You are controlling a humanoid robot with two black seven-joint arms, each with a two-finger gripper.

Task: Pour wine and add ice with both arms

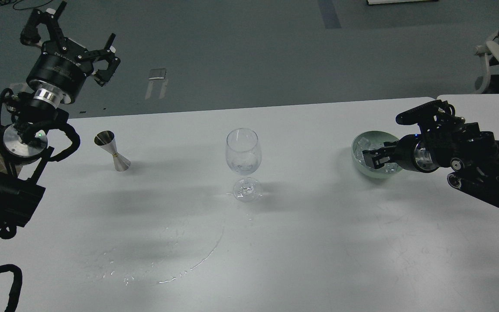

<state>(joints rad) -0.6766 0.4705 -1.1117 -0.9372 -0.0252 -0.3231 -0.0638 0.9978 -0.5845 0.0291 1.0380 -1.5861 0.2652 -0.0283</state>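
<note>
On a white table point(319, 242), a clear stemmed wine glass point(242, 162) holding a little clear wine point(243, 166) stands amid open tabletop, the left gripper point(82, 37) raised far left of it, fingers spread and empty, and right of it the right gripper point(373, 159), fingers apart, reaching into a pale green bowl point(359, 162) of glassy ice cubes point(368, 143).

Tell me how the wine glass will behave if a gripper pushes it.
The wine glass would probably tip rather than slide: its tall bowl sits on a thin stem over a small foot. The thin clear glass looks fragile. Spilled liquid on the table nearby suggests a slippery surface.
</note>
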